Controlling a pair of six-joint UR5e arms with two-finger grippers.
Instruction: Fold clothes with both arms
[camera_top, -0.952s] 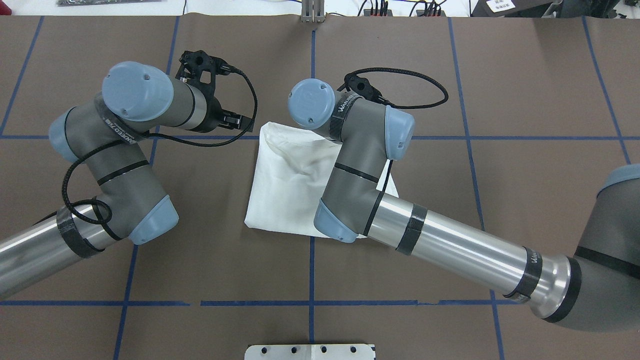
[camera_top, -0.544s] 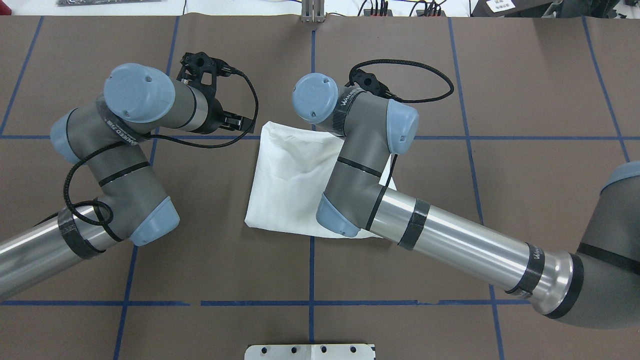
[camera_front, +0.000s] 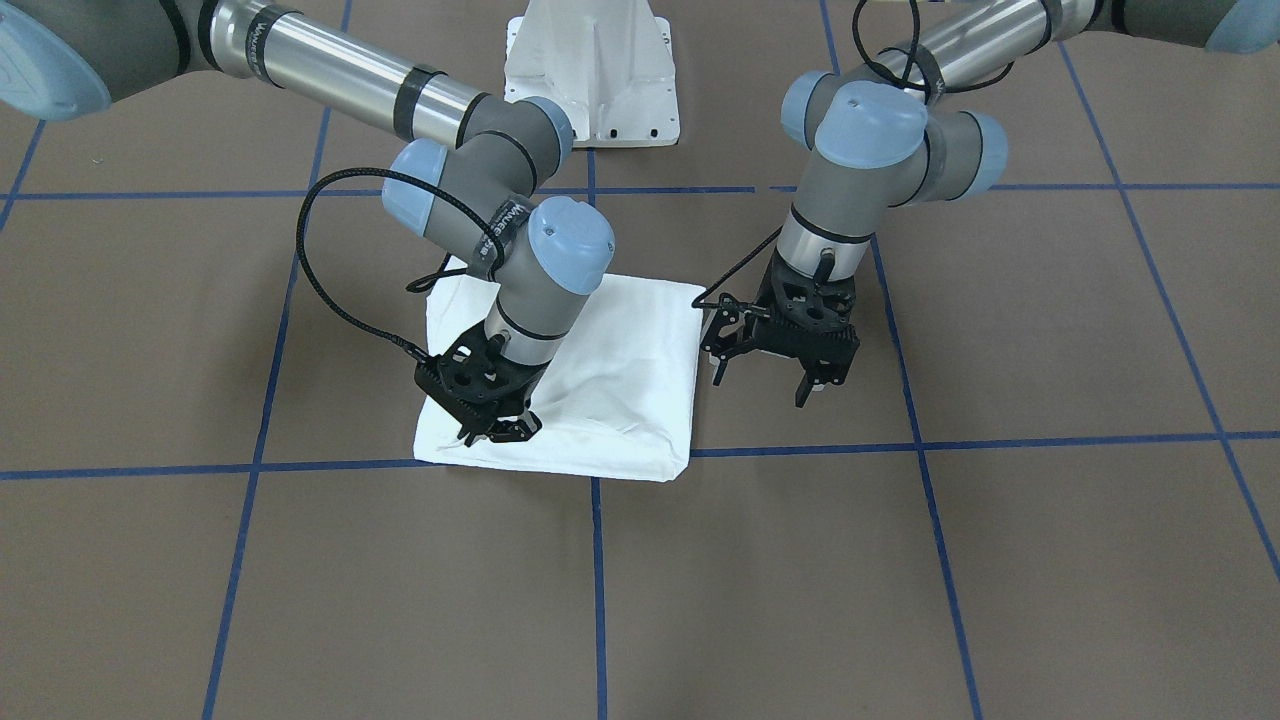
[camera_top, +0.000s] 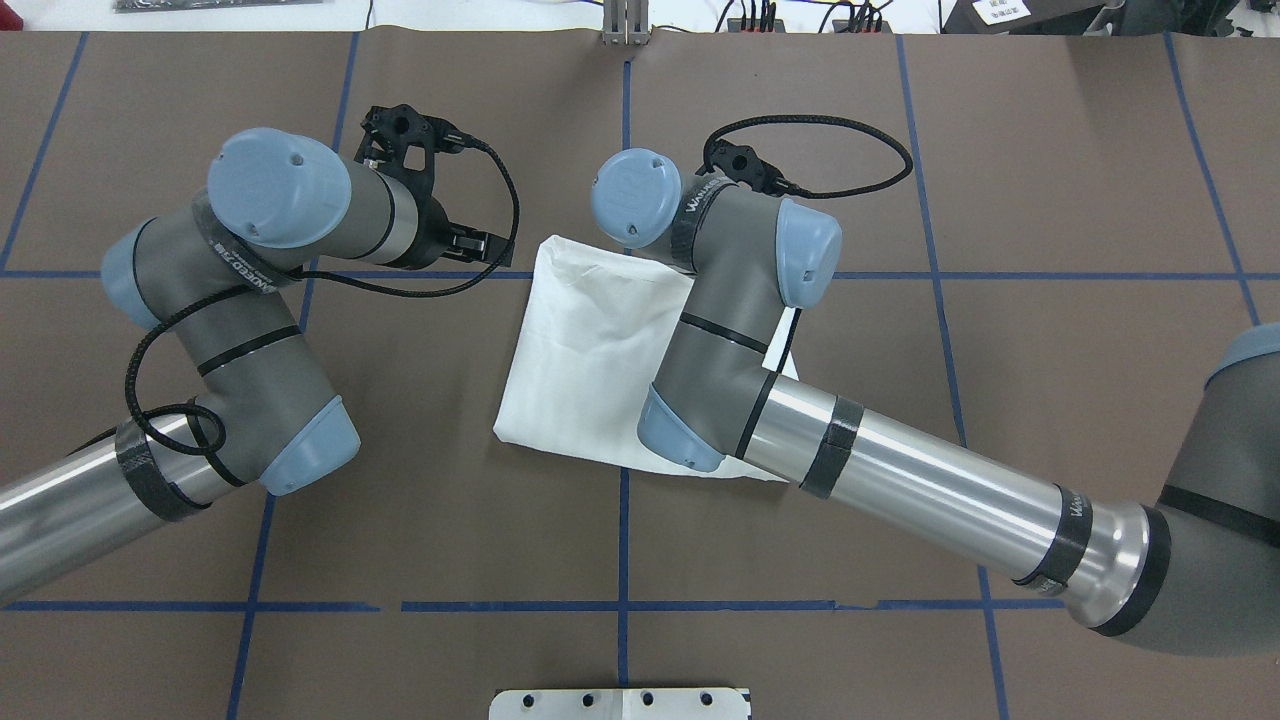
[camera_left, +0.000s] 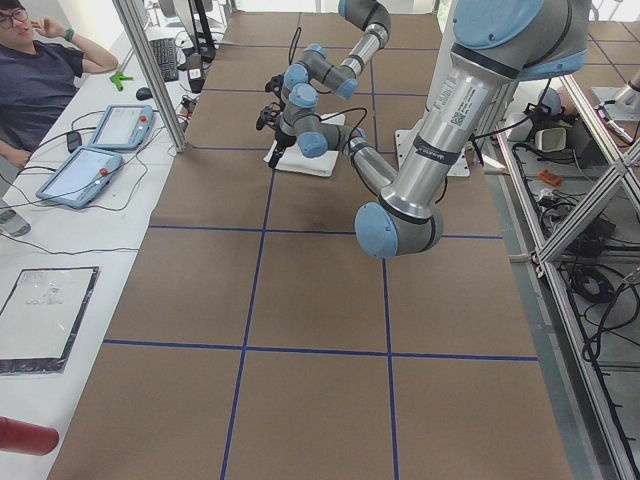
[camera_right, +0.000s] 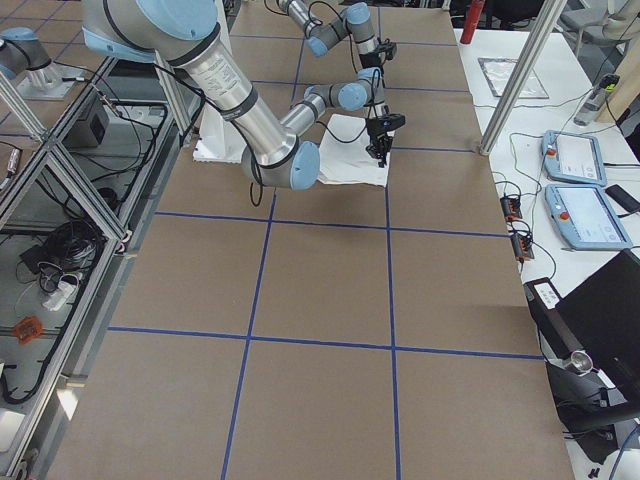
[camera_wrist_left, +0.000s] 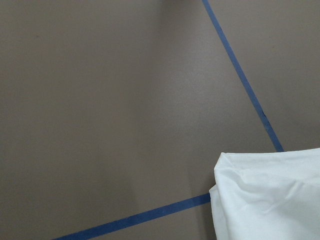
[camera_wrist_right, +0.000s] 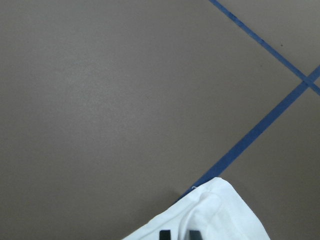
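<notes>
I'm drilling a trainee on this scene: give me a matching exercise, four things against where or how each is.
1 left gripper
2 right gripper
3 shirt
4 white base

A folded on the table
B open, over bare table beside the shirt
C behind the shirt, on the robot's side
D down on the shirt's corner

Pairs: 1-B, 2-D, 3-A, 4-C

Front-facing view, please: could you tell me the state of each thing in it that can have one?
T-shirt, folded into a compact rectangle, lying flat on the table.
Right claw, closed, apparently pinching the T-shirt near its corner.
Left claw, open and empty, beside the T-shirt, off the cloth.
</notes>
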